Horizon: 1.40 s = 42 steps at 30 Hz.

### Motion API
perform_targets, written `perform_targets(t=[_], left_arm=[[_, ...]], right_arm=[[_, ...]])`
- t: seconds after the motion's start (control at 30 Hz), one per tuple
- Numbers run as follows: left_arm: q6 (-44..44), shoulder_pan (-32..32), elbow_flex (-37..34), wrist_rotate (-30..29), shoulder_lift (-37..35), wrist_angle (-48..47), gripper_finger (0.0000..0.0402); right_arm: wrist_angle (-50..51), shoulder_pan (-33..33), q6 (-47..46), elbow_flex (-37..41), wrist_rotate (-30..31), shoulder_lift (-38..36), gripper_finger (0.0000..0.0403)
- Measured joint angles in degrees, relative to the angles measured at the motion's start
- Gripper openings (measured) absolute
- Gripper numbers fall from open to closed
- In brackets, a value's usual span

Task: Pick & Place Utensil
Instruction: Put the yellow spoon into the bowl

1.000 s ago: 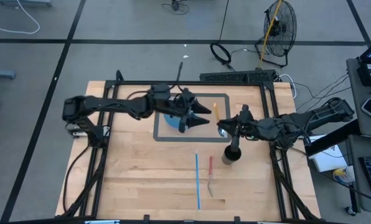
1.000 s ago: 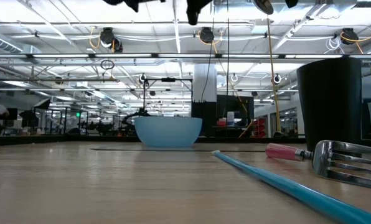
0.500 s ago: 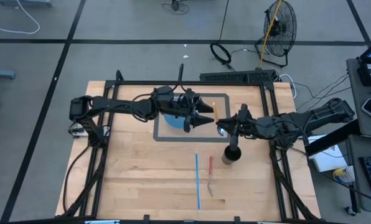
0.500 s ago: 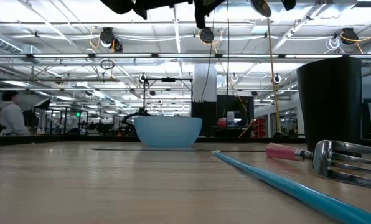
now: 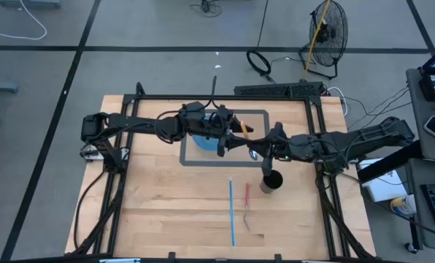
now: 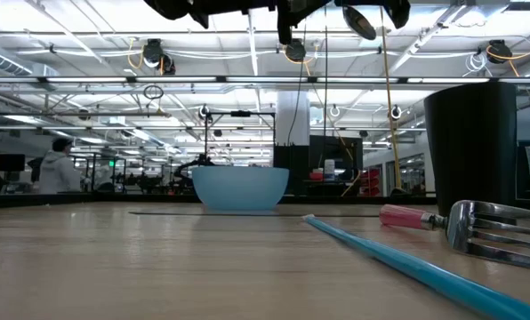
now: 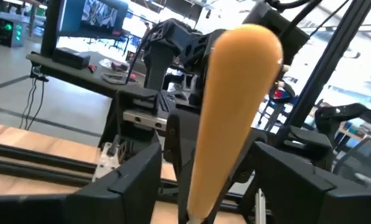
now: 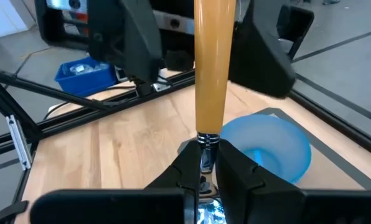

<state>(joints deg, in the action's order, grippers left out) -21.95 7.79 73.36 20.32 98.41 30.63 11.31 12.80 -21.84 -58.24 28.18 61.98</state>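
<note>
A utensil with an orange handle [image 5: 243,126] hangs in the air over the table's middle, beside the blue bowl [image 5: 203,139]. My right gripper [image 5: 255,150] reaches in from the table's right and is shut on it. My left gripper [image 5: 238,136] comes from the left, above the bowl, and is open. In the left wrist view its fingers [image 7: 139,177] stand on either side of the orange handle [image 7: 226,118] with gaps showing. The bowl rests on its base inside a grey-outlined rectangle [image 5: 188,162]. My right gripper pinches the utensil's metal neck [image 8: 205,144], just below the orange handle, between its two fingers. The utensil stands across the fingers, its handle [image 8: 213,62] pointing up from their tips. It is lifted clear of the table, above the bowl [image 8: 269,149].
A black cup [image 5: 273,181] stands near the right gripper, toward the near edge. A blue stick [image 5: 231,212] and a red-handled fork [image 5: 247,206] lie on the wood nearer the near edge; the low view shows them close by, the blue stick [image 6: 398,260] and the fork [image 6: 496,227].
My right gripper has moved toward the table's left, carrying the utensil toward the left gripper. The orange handle now sits between the left gripper's open fingers. The left arm reached slightly toward the right earlier in the second.
</note>
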Motion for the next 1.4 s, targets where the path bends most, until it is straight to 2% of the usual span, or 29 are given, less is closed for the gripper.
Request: perform_targets(t=[0.33,0.47,0.63,0.83,1.0,1.17,1.4], left_arm=[[1.86,0.07,0.00,0.23,0.00,-0.63,0.0101],[2.55,0.07,0.00,0.19,0.00,-0.82,0.0059],[2.52,0.07,0.00,0.16,0.00,-0.89,0.0060],[2.16,0.02,0.00,-0.21,0.00,-0.87,0.0093],[2.71,0.07,0.00,-0.34,0.00,-0.89,0.0059],[2.99,0.02,0.00,-0.33,0.00,-0.87,0.0057],[2.77,0.02,0.00,-0.75,0.00,-0.79,0.0090]], right_arm=[[0.02,0.00,-0.20,0.00,0.09,-0.26,0.0025],[-0.08,0.00,-0.72,-0.02,0.17,-0.31,0.0025],[0.02,0.02,-1.24,-0.02,0.15,-0.31,0.0025],[0.04,0.02,-1.38,-0.02,0.09,-0.31,0.0025],[0.04,0.04,-1.58,-0.02,0.17,-0.31,0.0029],[0.06,0.04,-1.55,-0.02,0.15,-0.31,0.0031],[0.06,0.04,-1.49,-0.04,0.04,-0.31,0.0030]])
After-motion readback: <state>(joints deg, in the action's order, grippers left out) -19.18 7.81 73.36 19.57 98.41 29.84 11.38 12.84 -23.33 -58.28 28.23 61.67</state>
